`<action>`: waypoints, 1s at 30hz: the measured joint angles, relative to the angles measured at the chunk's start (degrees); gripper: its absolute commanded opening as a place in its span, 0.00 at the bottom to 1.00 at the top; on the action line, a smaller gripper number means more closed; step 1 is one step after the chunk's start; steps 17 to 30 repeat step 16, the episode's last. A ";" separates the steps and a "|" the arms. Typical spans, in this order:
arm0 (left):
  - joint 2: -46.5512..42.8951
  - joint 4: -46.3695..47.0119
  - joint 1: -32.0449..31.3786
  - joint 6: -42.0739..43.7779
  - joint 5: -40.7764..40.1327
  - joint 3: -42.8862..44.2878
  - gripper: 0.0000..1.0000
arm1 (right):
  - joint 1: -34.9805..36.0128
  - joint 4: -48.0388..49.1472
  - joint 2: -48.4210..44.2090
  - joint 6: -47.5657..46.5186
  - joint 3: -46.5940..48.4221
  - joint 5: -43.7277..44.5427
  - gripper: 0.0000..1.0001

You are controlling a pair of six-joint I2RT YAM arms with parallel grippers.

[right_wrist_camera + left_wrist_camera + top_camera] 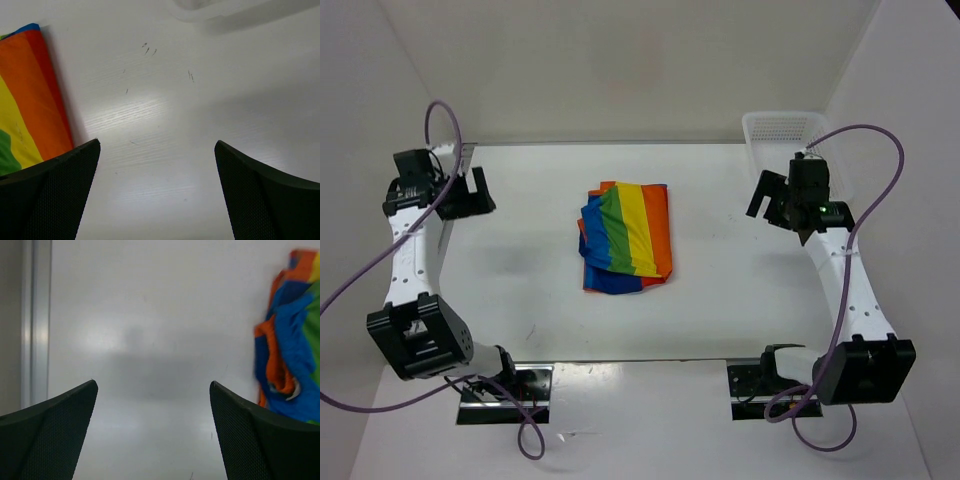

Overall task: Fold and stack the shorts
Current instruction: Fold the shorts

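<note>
Seemingly done: shorts lie folded mid-frame on the tabletop, my left fingers and right fingers both wide and empty.

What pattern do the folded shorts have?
Broad rainbow stripes on the shorts, clearest in the top view.

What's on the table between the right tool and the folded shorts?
Nothing; bare table separates the right tool and the shorts, shown in the top and right wrist views.
</note>
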 measured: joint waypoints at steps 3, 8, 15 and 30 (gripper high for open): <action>-0.26 -2.43 1.53 0.00 -1.49 -7.85 0.99 | -0.07 -0.52 -1.55 -0.83 0.00 -0.39 1.00; -0.90 -4.87 2.01 0.00 -1.95 -11.37 0.99 | 0.28 -1.16 -1.86 -1.22 0.00 -1.44 1.00; -4.39 -4.44 2.16 0.00 -1.70 -11.34 0.99 | 0.70 -1.25 -3.80 -2.32 -0.02 -1.64 1.00; -4.44 -4.42 2.16 0.00 -1.64 -11.34 0.99 | 0.70 -1.27 -4.22 -2.45 -0.02 -1.73 1.00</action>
